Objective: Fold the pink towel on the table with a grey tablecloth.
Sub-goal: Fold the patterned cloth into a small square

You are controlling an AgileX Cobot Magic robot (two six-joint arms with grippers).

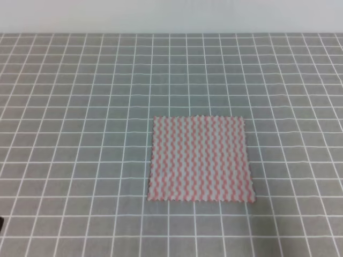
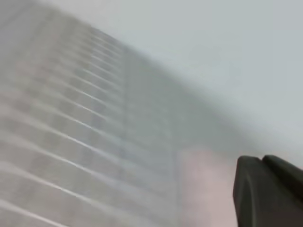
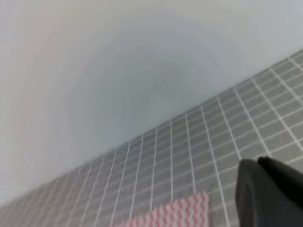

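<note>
While nothing reaches into the overhead view, the pink towel (image 1: 200, 159) lies spread flat and unfolded on the table with a grey tablecloth (image 1: 80, 107), a little right of centre and toward the near edge, its sides running roughly along the white grid lines. Its wavy pink-and-white stripes and serrated edges show clearly, and all four corners lie down on the cloth.

Over on the right wrist camera, a dark piece of the right gripper (image 3: 270, 194) fills the lower right corner, and a corner of the towel (image 3: 177, 213) peeks in at the bottom, just beside it; I cannot tell how far that pincer is open. The left wrist picture is badly blurred: a dark part of the left gripper (image 2: 267, 194) at lower right, a pinkish smear (image 2: 203, 189) beside it, and again its opening is impossible to judge. Neither pincer visibly holds anything.
</note>
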